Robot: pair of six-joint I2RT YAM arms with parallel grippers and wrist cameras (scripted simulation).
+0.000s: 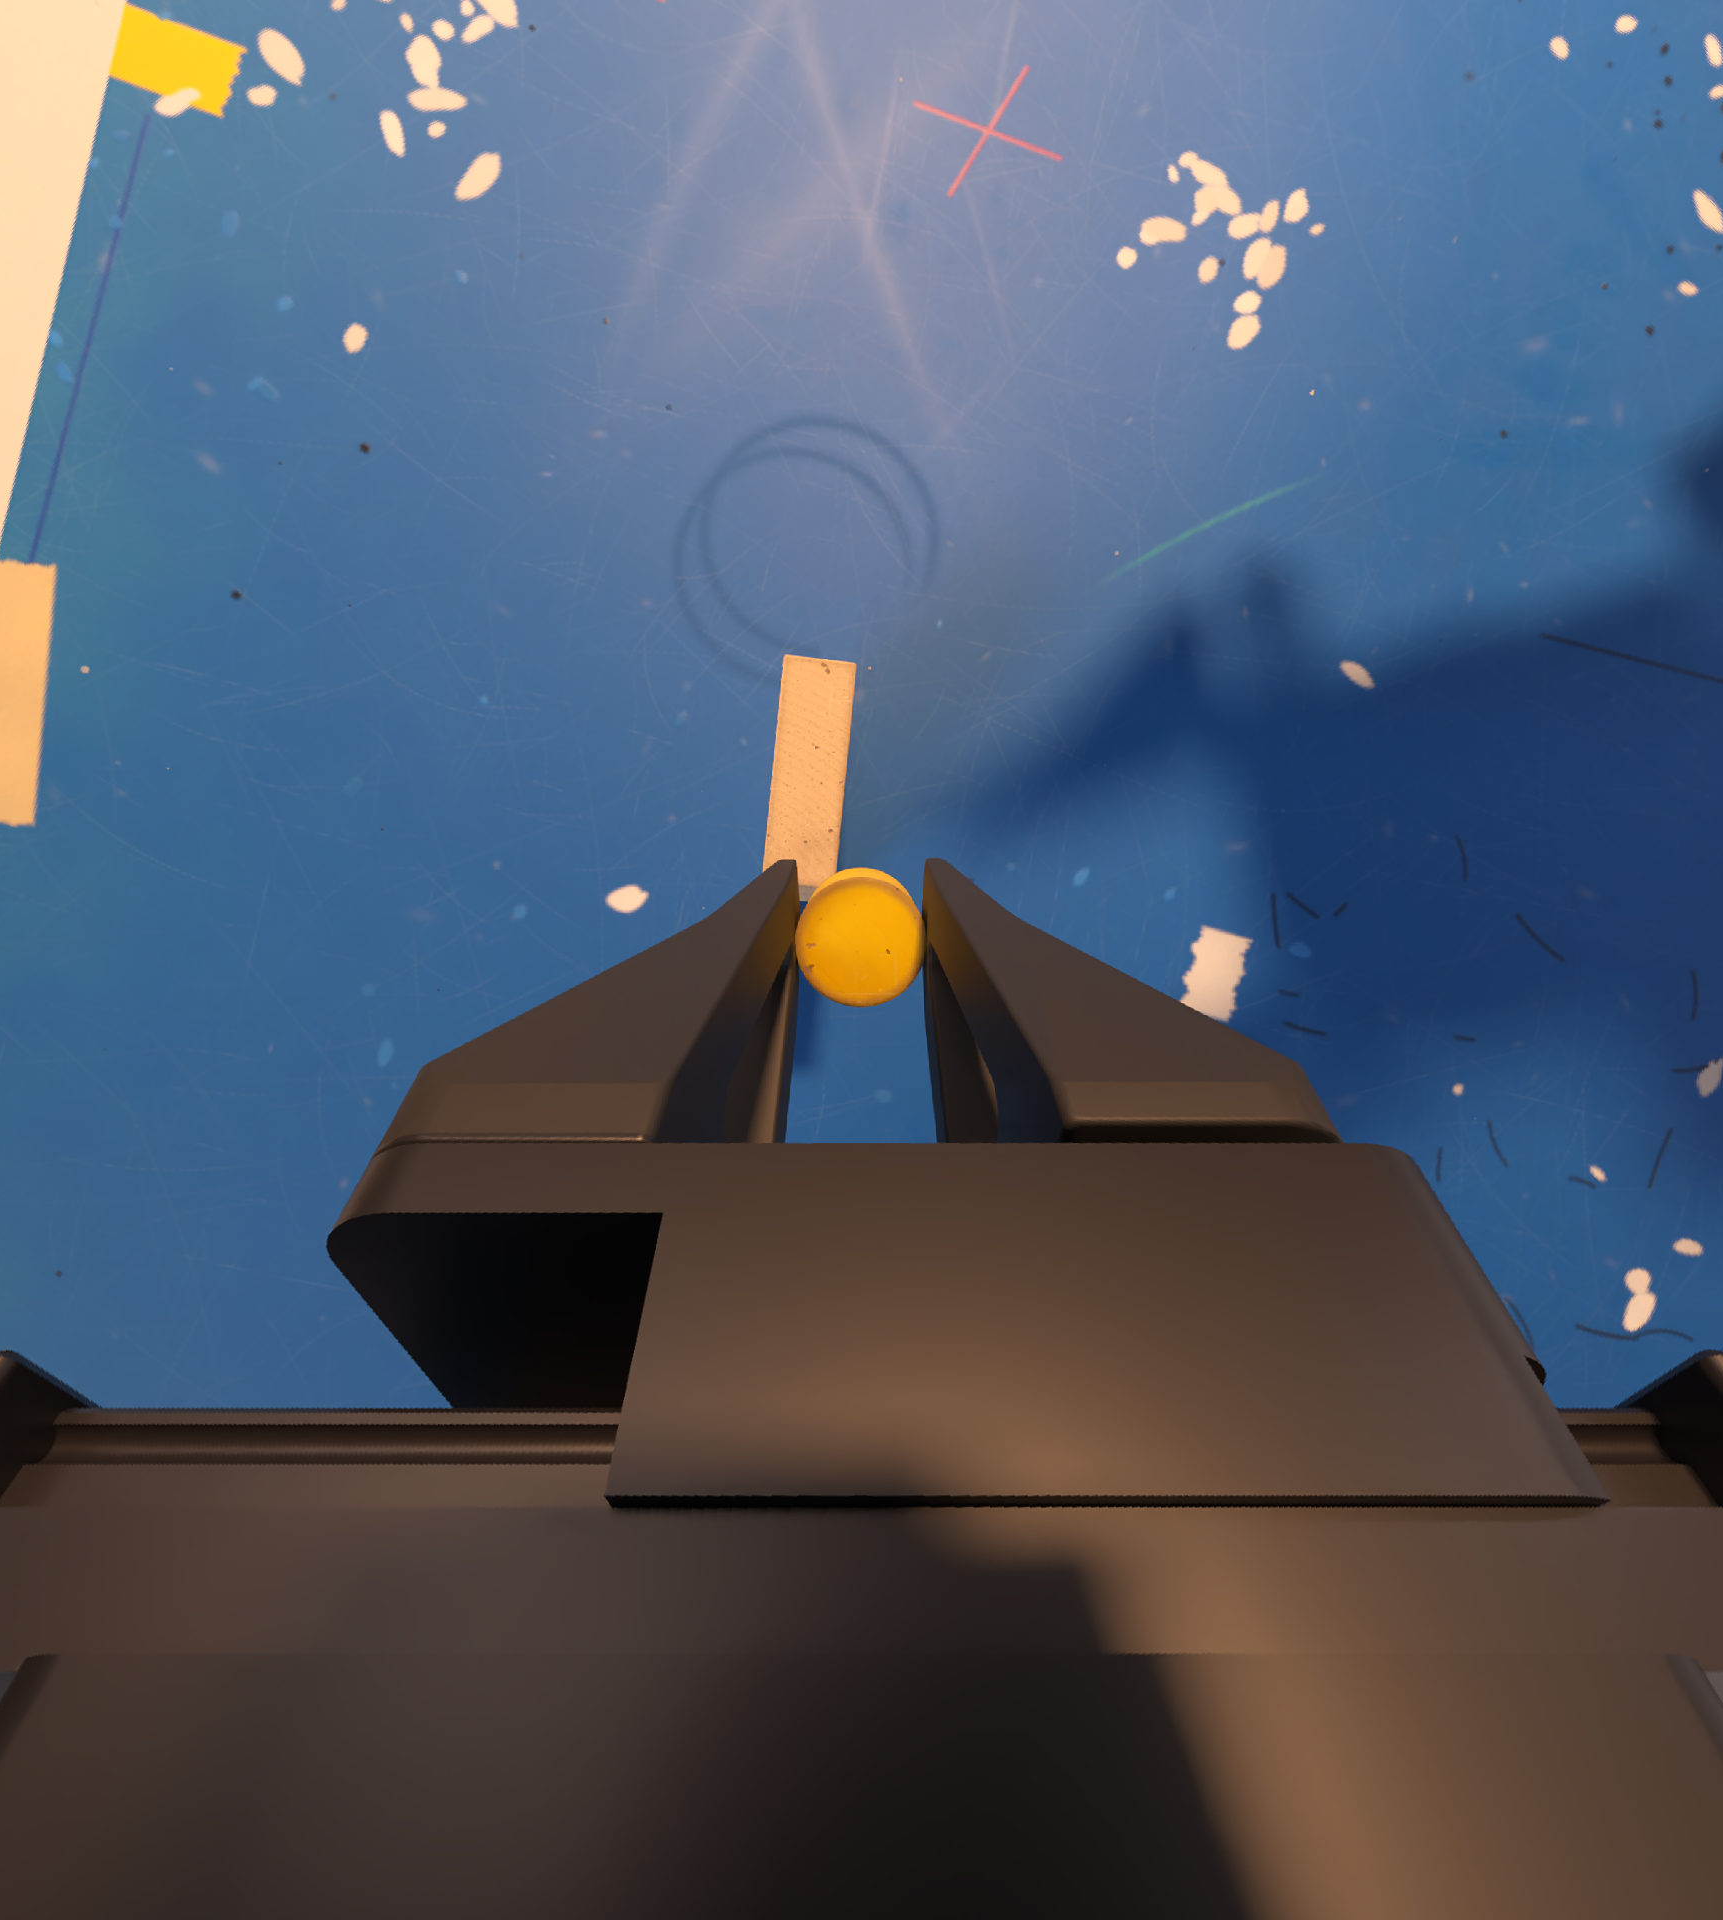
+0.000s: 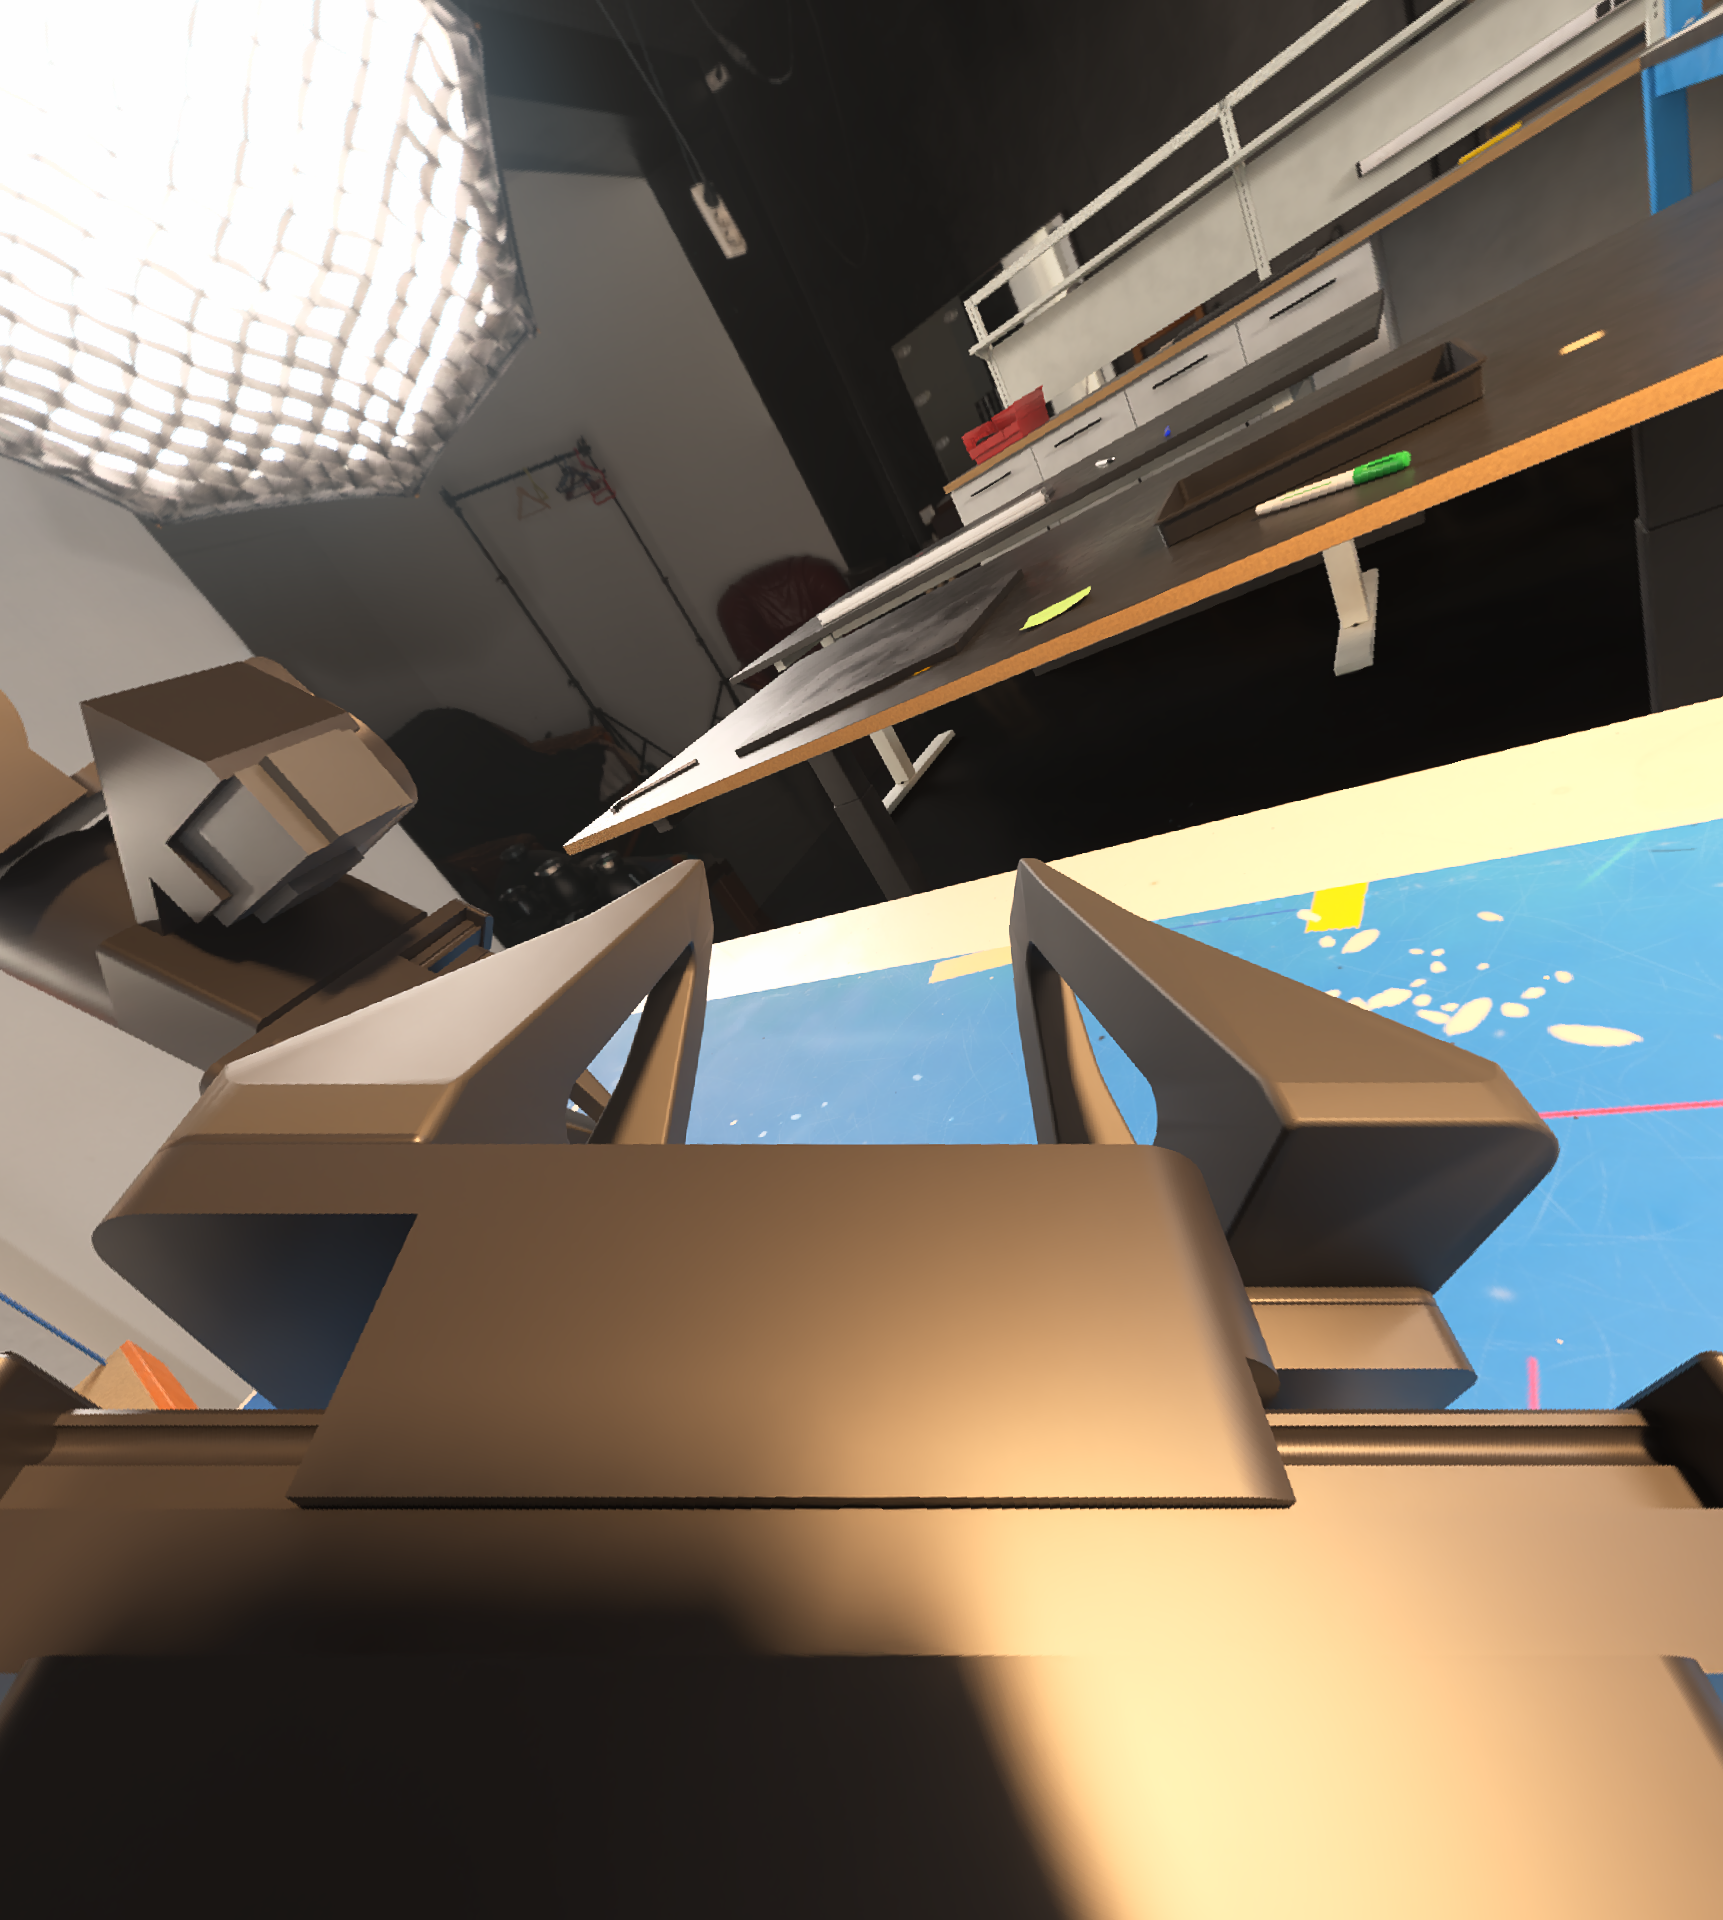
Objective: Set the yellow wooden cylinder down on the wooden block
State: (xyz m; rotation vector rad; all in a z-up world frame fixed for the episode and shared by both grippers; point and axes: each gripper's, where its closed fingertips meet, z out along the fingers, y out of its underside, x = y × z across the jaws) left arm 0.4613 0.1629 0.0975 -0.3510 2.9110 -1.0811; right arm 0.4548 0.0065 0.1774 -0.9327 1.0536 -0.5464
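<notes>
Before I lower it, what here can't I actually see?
- Left wrist view: the yellow cylinder shows only its round end; its length is hidden.
- Same view: the left hand and cylinder cover the wooden block's near end.
- Right wrist view: neither cylinder nor block appears past the right hand.

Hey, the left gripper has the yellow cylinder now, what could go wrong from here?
1. The left gripper pinches the yellow cylinder only at its fingertips, across the round sides, so it might slip or twist out.
2. The wooden block is narrow, so a small offset could leave the cylinder tipping off onto the blue mat.
3. The cylinder hides the block's near end, which makes alignment harder to judge.
</notes>
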